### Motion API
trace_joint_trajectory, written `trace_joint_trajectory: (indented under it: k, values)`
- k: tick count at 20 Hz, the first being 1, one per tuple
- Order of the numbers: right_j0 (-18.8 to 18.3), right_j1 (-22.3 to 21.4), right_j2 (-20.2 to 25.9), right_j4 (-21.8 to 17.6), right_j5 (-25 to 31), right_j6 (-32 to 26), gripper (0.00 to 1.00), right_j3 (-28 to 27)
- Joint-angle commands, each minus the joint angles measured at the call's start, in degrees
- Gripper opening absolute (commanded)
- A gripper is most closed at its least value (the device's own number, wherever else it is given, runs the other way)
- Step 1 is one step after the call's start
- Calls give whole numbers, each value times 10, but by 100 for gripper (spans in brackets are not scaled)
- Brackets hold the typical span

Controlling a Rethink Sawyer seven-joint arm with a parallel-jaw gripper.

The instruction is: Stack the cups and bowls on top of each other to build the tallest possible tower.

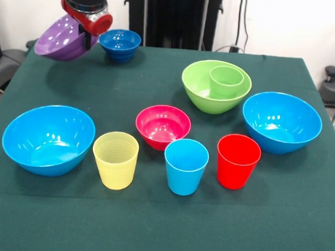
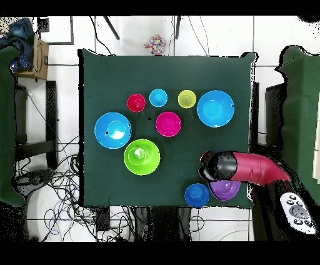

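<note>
End effector (image 1: 89, 32) clamped on purple bowl (image 1: 61, 39) rim, bowl tilted, lifted off desk (image 1: 149, 227) beside dark blue bowl (image 1: 120, 43). Green cup (image 1: 226, 82) sat inside lime bowl (image 1: 215, 86). Likely carry step; next move calls for crossing to lime bowl, levelling purple bowl over it.

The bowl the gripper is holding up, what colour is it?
Purple. The bowl hangs tilted from the gripper above the table; the front view shows it best.

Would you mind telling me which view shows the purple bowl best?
The front view: the purple bowl hangs tilted in the hand above the table's far corner, its inside and rim visible. Overhead, the arm hides part of the purple bowl, leaving the rest visible beside the dark blue bowl.
</note>
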Motion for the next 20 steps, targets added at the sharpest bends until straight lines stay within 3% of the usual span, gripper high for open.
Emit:
trace_joint_trajectory:
  k: [1, 15, 20]
  values:
    - [-11, 21, 66, 28, 92, -92, 0, -67]
    - [-26, 33, 86, 10, 115, -112, 0, -100]
    - [-20, 31, 83, -7, 100, -108, 0, -98]
